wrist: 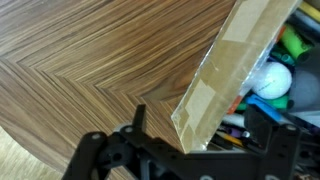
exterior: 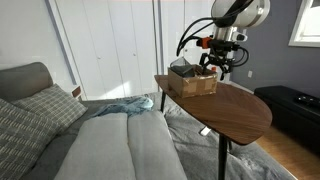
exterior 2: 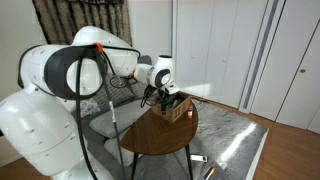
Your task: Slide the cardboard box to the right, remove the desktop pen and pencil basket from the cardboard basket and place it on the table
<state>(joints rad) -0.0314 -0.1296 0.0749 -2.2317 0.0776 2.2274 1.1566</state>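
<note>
The shallow brown cardboard box (exterior: 192, 84) stands on the far part of the reddish-brown wooden table (exterior: 235, 110); both also show in an exterior view, box (exterior 2: 176, 109) and table (exterior 2: 160, 135). A dark shape at the box's end (exterior: 181, 69) looks like the pen and pencil basket; the wrist view does not show it clearly. My gripper (exterior: 218, 66) hangs low at the box's other end. In the wrist view the gripper (wrist: 205, 115) is open and straddles the box's taped wall (wrist: 225, 70), with one finger over the tabletop (wrist: 90, 60) and the other inside the box.
Coloured pens and a white ball (wrist: 272, 78) lie in the box. A grey couch (exterior: 110, 140) with pillows stands beside the table, and a black bench (exterior: 295, 105) is behind it. The arm's bulky white body (exterior 2: 60, 90) fills the near side.
</note>
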